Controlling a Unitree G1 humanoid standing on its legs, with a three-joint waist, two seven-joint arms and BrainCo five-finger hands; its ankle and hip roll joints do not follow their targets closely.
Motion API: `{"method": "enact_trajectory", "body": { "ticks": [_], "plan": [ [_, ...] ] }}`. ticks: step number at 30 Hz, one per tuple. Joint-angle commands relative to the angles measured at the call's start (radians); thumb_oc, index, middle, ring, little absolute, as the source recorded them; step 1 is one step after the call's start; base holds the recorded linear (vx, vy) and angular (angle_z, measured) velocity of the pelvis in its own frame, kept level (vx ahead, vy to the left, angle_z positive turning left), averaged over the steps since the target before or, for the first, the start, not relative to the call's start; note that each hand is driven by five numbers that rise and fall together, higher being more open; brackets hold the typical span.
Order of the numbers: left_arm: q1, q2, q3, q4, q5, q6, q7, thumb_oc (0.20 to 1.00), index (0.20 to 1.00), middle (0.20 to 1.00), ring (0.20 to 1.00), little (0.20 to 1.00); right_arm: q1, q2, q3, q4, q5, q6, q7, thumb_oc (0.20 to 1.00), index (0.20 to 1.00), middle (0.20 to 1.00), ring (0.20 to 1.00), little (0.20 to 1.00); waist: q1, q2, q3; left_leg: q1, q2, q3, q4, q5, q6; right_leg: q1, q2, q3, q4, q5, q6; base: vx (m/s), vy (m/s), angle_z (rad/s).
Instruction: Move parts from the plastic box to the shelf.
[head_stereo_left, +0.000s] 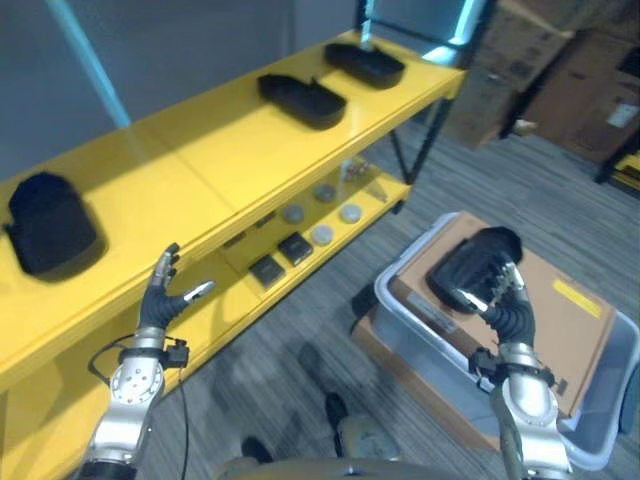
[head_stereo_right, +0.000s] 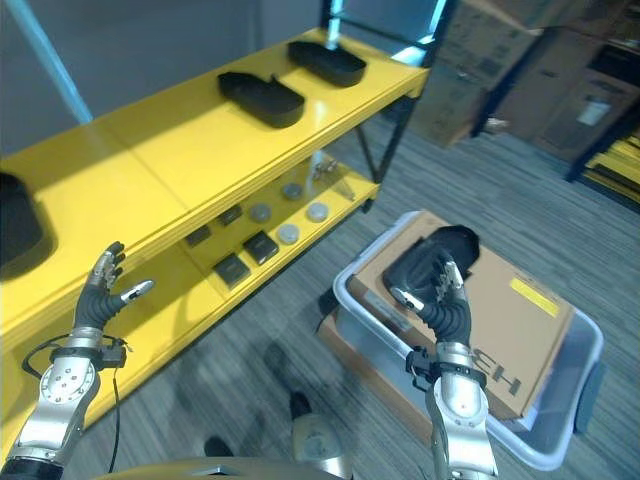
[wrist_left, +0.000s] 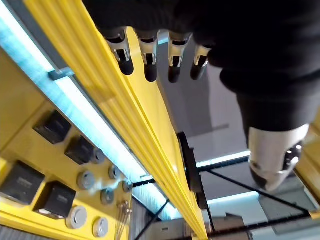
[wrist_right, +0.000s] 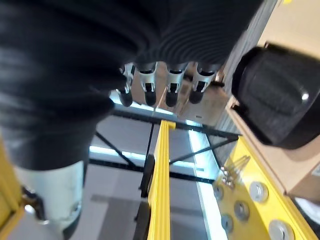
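Observation:
A black moulded part (head_stereo_left: 468, 258) lies on a cardboard carton (head_stereo_left: 565, 320) inside the clear plastic box (head_stereo_left: 387, 292) on the floor at the right. My right hand (head_stereo_left: 507, 303) is open, its fingers straight and raised just in front of that part (wrist_right: 280, 105); I cannot tell if they touch it. The yellow shelf (head_stereo_left: 220, 150) runs along the left, with three black parts on its top: one near me (head_stereo_left: 48, 225) and two at the far end (head_stereo_left: 302, 98) (head_stereo_left: 365, 62). My left hand (head_stereo_left: 160, 298) is open and empty by the shelf's front edge (wrist_left: 150, 125).
The lower shelf level holds small black boxes (head_stereo_left: 282, 258) and several round silver discs (head_stereo_left: 322, 212). Brown cartons (head_stereo_left: 570, 80) are stacked at the back right. A black shelf leg (head_stereo_left: 425, 140) stands beside the plastic box. Grey wood-plank flooring lies between the shelf and the box.

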Motion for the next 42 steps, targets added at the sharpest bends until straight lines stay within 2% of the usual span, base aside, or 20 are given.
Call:
{"method": "enact_trajectory", "body": {
  "ticks": [1, 2, 3, 5, 8, 9, 10, 12, 13, 14, 17, 19, 22, 26, 34, 35, 36, 37, 39, 42],
  "plan": [
    [-0.052, 0.008, 0.005, -0.003, -0.012, -0.039, 0.026, 1.000, 1.000, 1.000, 1.000, 1.000, -0.025, -0.022, -0.028, -0.075, -0.022, -0.042, -0.030, 1.000, 1.000, 1.000, 1.000, 1.000, 0.031, 0.020, 0.014, 0.040, 0.016, -0.014, 0.123, -0.224, 0.041, -0.146, -0.045, -0.178, 0.203, -0.059, 0.075, -0.18, -0.073, -1.39],
    [-0.057, 0.006, 0.007, -0.002, -0.014, -0.039, 0.025, 1.000, 1.000, 1.000, 1.000, 1.000, -0.022, -0.012, -0.023, -0.074, -0.013, -0.046, -0.032, 1.000, 1.000, 1.000, 1.000, 1.000, 0.020, 0.020, 0.012, 0.029, 0.026, -0.004, 0.124, -0.217, 0.044, -0.139, -0.071, -0.203, 0.249, -0.081, 0.075, -0.15, -0.175, -1.22],
    [-0.061, -0.003, 0.011, 0.007, -0.013, -0.041, 0.031, 1.000, 1.000, 1.000, 1.000, 1.000, -0.010, 0.006, -0.034, -0.062, -0.005, -0.048, -0.036, 1.000, 1.000, 1.000, 1.000, 1.000, 0.010, 0.015, 0.002, 0.024, 0.031, -0.001, 0.120, -0.218, 0.044, -0.121, -0.085, -0.173, 0.282, -0.080, 0.072, -0.10, -0.250, -0.61],
    [-0.068, 0.001, 0.018, 0.016, -0.001, -0.048, 0.034, 1.000, 1.000, 1.000, 1.000, 1.000, 0.018, 0.011, -0.047, -0.050, -0.006, -0.049, -0.041, 1.000, 1.000, 1.000, 1.000, 1.000, 0.008, 0.020, -0.021, 0.027, 0.042, -0.006, 0.122, -0.216, 0.032, -0.099, -0.062, -0.130, 0.235, -0.116, 0.069, 0.05, -0.254, 0.17],
    [-0.066, 0.009, 0.028, 0.028, 0.038, -0.050, 0.042, 1.000, 1.000, 1.000, 1.000, 1.000, 0.030, 0.008, -0.054, -0.038, 0.007, -0.055, -0.038, 1.000, 1.000, 1.000, 1.000, 1.000, 0.024, 0.026, -0.045, 0.020, 0.069, -0.002, 0.165, -0.226, 0.016, -0.035, -0.036, -0.135, 0.165, -0.141, 0.062, 0.09, -0.246, -0.22],
    [-0.066, 0.001, 0.043, 0.037, 0.028, -0.047, 0.050, 1.000, 1.000, 1.000, 1.000, 1.000, 0.043, -0.010, -0.056, -0.040, 0.024, -0.056, -0.023, 1.000, 1.000, 1.000, 1.000, 1.000, 0.029, 0.022, -0.040, -0.005, 0.114, -0.016, 0.262, -0.234, 0.006, -0.008, -0.009, -0.130, 0.139, -0.155, 0.041, 0.10, -0.305, -0.42],
    [-0.062, -0.001, 0.049, 0.035, 0.019, -0.047, 0.048, 1.000, 1.000, 1.000, 1.000, 1.000, 0.046, -0.030, -0.055, -0.044, 0.025, -0.054, -0.015, 1.000, 1.000, 1.000, 1.000, 1.000, 0.041, 0.027, -0.031, -0.027, 0.138, -0.052, 0.333, -0.250, 0.000, 0.008, 0.010, -0.131, 0.130, -0.166, 0.023, 0.11, -0.393, -0.29],
    [-0.054, 0.002, 0.071, 0.034, 0.029, -0.045, 0.060, 1.000, 1.000, 1.000, 1.000, 1.000, 0.024, -0.082, -0.041, -0.041, 0.006, -0.044, -0.008, 1.000, 1.000, 1.000, 1.000, 1.000, 0.086, 0.018, -0.007, -0.114, 0.115, -0.206, 0.430, -0.240, -0.002, 0.033, 0.037, -0.110, 0.101, -0.161, -0.014, -0.05, -0.247, -0.38],
    [-0.055, 0.002, 0.071, 0.034, 0.030, -0.045, 0.061, 1.000, 1.000, 1.000, 1.000, 1.000, 0.023, -0.083, -0.040, -0.040, 0.006, -0.045, -0.008, 1.000, 1.000, 1.000, 1.000, 1.000, 0.082, 0.019, -0.009, -0.120, 0.117, -0.210, 0.434, -0.240, -0.001, 0.031, 0.037, -0.114, 0.098, -0.159, -0.014, -0.02, -0.178, -1.07],
    [-0.033, -0.014, 0.084, 0.032, 0.023, -0.044, 0.069, 1.000, 1.000, 1.000, 1.000, 1.000, 0.007, -0.099, -0.023, -0.030, -0.011, -0.035, -0.011, 1.000, 1.000, 1.000, 1.000, 1.000, 0.123, 0.017, -0.010, -0.169, 0.047, -0.389, 0.439, -0.264, -0.005, 0.066, 0.065, -0.055, 0.050, -0.160, -0.016, 0.08, -0.075, -0.96],
    [-0.013, -0.025, 0.099, 0.035, 0.024, -0.049, 0.076, 1.000, 1.000, 1.000, 1.000, 1.000, -0.019, -0.106, -0.003, -0.008, -0.029, -0.022, -0.030, 1.000, 1.000, 1.000, 1.000, 1.000, 0.149, 0.013, -0.011, -0.190, 0.010, -0.482, 0.431, -0.274, -0.004, 0.092, 0.082, 0.026, 0.014, -0.155, -0.005, 0.07, -0.033, -1.28],
    [-0.023, -0.025, 0.091, 0.045, 0.026, -0.048, 0.088, 1.000, 1.000, 1.000, 1.000, 1.000, -0.049, -0.108, 0.018, 0.005, -0.033, -0.014, -0.053, 1.000, 1.000, 1.000, 1.000, 1.000, 0.166, 0.019, -0.005, -0.212, -0.006, -0.537, 0.398, -0.250, -0.013, 0.101, 0.088, 0.065, 0.008, -0.156, 0.003, 0.01, 0.045, -0.82],
    [-0.035, -0.027, 0.079, 0.052, 0.026, -0.050, 0.087, 1.000, 1.000, 1.000, 1.000, 1.000, -0.064, -0.107, 0.033, 0.017, -0.041, -0.008, -0.062, 1.000, 1.000, 1.000, 1.000, 1.000, 0.169, 0.031, -0.009, -0.192, -0.002, -0.542, 0.324, -0.225, -0.017, 0.104, 0.094, 0.072, 0.002, -0.155, 0.007, 0.03, 0.066, -0.98],
    [-0.053, 0.009, 0.034, 0.037, 0.057, -0.056, 0.081, 1.000, 1.000, 1.000, 1.000, 1.000, -0.095, -0.133, 0.060, 0.040, -0.149, 0.022, -0.115, 1.000, 1.000, 1.000, 1.000, 1.000, 0.165, 0.055, -0.023, -0.132, -0.009, -0.493, 0.219, -0.196, -0.022, 0.109, 0.089, 0.052, -0.019, -0.145, 0.019, 0.05, 0.124, -0.34],
    [-0.118, 0.033, -0.024, 0.030, 0.038, -0.064, 0.087, 1.000, 1.000, 1.000, 1.000, 1.000, -0.267, -0.181, 0.126, 0.151, -0.212, 0.062, -0.192, 1.000, 1.000, 1.000, 1.000, 1.000, 0.200, 0.038, 0.003, -0.166, -0.018, -0.470, 0.188, -0.179, -0.012, 0.056, 0.075, 0.045, -0.031, -0.117, 0.038, -0.04, 0.059, 0.07],
    [-0.170, 0.039, -0.064, 0.029, 0.013, -0.068, 0.091, 1.000, 1.000, 1.000, 1.000, 1.000, -0.322, -0.189, 0.124, 0.161, -0.229, 0.082, -0.223, 1.000, 1.000, 1.000, 1.000, 1.000, 0.219, 0.024, 0.036, -0.208, -0.020, -0.481, 0.197, -0.182, -0.002, -0.001, 0.065, 0.023, 0.009, -0.116, 0.045, -0.10, 0.062, 0.08],
    [-0.173, 0.039, -0.065, 0.030, 0.013, -0.068, 0.091, 1.000, 1.000, 1.000, 1.000, 1.000, -0.324, -0.189, 0.123, 0.162, -0.230, 0.082, -0.223, 1.000, 1.000, 1.000, 1.000, 1.000, 0.218, 0.023, 0.035, -0.213, -0.021, -0.482, 0.201, -0.183, -0.002, -0.007, 0.065, 0.021, 0.015, -0.119, 0.045, -0.17, 0.068, 0.16],
    [-0.181, 0.027, -0.083, 0.043, -0.010, -0.062, 0.096, 1.000, 1.000, 1.000, 1.000, 1.000, -0.338, -0.194, 0.118, 0.140, -0.270, 0.105, -0.236, 1.000, 1.000, 1.000, 1.000, 1.000, 0.212, 0.015, 0.075, -0.218, -0.010, -0.486, 0.200, -0.186, 0.005, -0.087, 0.061, -0.002, 0.123, -0.072, 0.075, -0.09, 0.001, 0.30],
    [-0.197, 0.025, -0.100, 0.064, -0.020, -0.056, 0.089, 1.000, 1.000, 1.000, 1.000, 1.000, -0.347, -0.185, 0.111, 0.127, -0.290, 0.126, -0.253, 1.000, 1.000, 1.000, 1.000, 1.000, 0.207, 0.013, 0.089, -0.225, 0.006, -0.490, 0.193, -0.174, -0.006, -0.134, 0.063, -0.014, 0.152, -0.058, 0.075, -0.07, -0.094, 0.36],
    [-0.209, 0.028, -0.117, 0.070, -0.039, -0.055, 0.080, 1.000, 1.000, 1.000, 1.000, 1.000, -0.364, -0.186, 0.099, 0.122, -0.324, 0.147, -0.286, 1.000, 1.000, 1.000, 1.000, 1.000, 0.213, 0.025, 0.074, -0.229, 0.010, -0.493, 0.160, -0.169, -0.014, -0.151, 0.027, -0.040, 0.089, -0.038, 0.075, 0.03, -0.048, 0.34]
  ]
}}
